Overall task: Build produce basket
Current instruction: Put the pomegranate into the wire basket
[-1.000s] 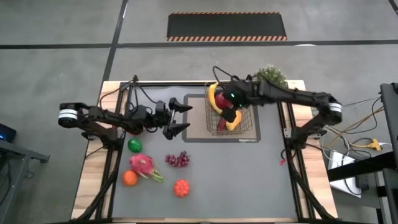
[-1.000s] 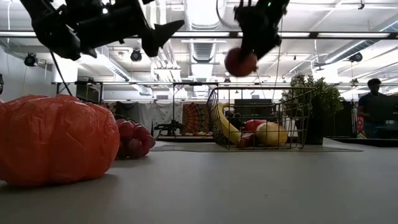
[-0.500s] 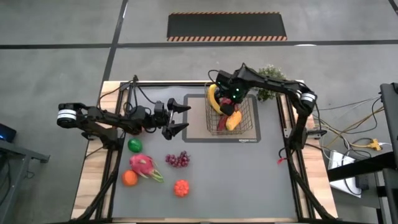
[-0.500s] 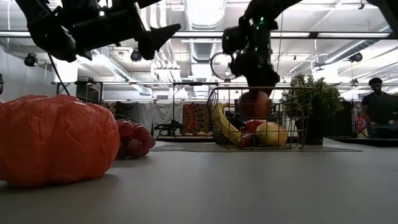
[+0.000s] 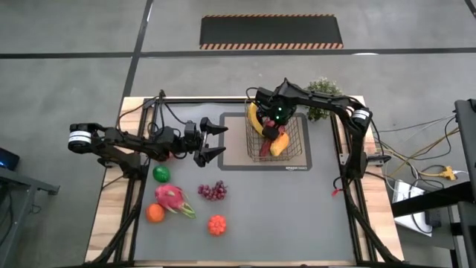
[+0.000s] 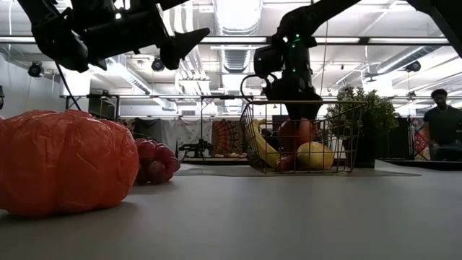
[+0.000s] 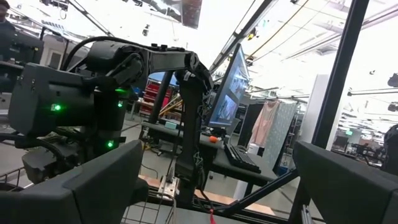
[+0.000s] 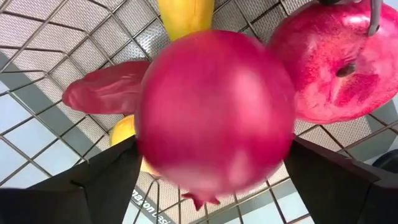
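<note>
Even, diffuse overhead light fills the overhead view, with only soft shadows on the table (image 5: 297, 216). From table height, bright ceiling strips wash out the background and silhouette the arms; the near orange produce (image 6: 65, 162) looks soft. Ceiling-light glare bleaches the left wrist view. In the right wrist view, a red fruit (image 8: 214, 112) is blurred
</note>
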Robot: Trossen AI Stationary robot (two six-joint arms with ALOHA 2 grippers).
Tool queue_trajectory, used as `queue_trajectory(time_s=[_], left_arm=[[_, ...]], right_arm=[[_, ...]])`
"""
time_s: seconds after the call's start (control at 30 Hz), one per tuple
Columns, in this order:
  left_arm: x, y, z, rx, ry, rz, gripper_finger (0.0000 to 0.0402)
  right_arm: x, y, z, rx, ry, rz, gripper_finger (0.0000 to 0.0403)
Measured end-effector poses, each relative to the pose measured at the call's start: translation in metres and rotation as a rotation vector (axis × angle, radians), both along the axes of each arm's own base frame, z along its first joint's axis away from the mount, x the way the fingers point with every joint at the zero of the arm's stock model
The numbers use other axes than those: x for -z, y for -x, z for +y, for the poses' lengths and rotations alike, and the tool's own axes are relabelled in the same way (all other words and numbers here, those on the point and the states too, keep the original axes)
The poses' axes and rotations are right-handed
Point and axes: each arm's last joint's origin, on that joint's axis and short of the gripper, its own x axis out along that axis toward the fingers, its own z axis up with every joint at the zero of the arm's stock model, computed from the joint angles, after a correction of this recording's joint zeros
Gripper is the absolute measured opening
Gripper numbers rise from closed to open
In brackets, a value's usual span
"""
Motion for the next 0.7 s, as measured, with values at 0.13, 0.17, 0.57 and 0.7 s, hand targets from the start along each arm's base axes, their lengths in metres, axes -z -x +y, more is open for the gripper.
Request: queue_trajectory(time_s=[0.13, 0.17, 0.57, 0.7], left_arm=[[0.000, 0.000, 0.001, -0.004, 0.000, 0.000, 0.0399], [0.000, 0.000, 0.001, -0.005, 0.000, 0.000, 0.0399], [0.000, 0.000, 0.001, -0.007, 0.001, -0.001, 0.0399], [0.000, 0.000, 0.001, -0.008, 0.001, -0.001, 0.0399]], right_arm=[[0.000, 0.000, 0.000, 0.000, 0.003, -0.003, 0.0372], [-0.001, 0.000, 0.000, 0.000, 0.004, -0.004, 0.0372], [-0.020, 0.001, -0.002, -0.020, 0.068, 0.015, 0.0364], [-0.024, -0.002, 0.000, -0.041, 0.129, 0.034, 0.0313]])
